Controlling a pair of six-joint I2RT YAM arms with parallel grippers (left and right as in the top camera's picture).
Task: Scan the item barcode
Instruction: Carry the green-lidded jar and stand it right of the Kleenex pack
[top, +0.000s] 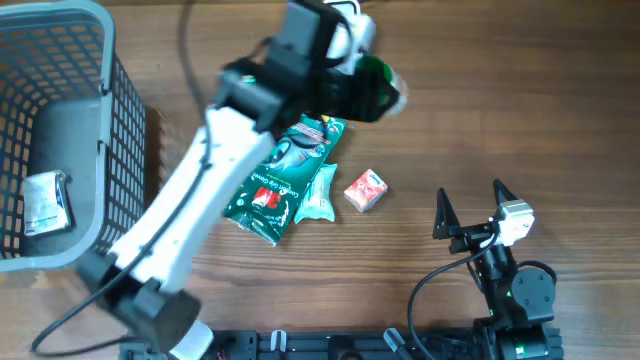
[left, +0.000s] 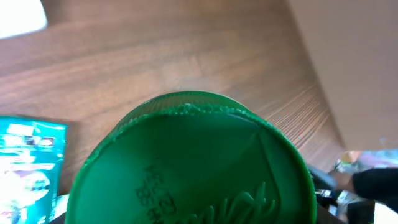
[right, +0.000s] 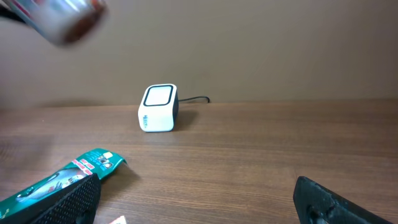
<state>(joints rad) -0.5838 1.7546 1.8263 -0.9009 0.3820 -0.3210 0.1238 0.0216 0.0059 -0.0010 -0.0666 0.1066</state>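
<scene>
Left gripper clamps green-lidded can aloft, arm stretched diagonally forward; right gripper open.

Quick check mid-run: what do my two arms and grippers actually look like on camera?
Left arm: long white link, black joints. Right arm: black, small green light, white block at the wrist. Right gripper: two black pointed fingers. A black cable loops out near each base.
</scene>
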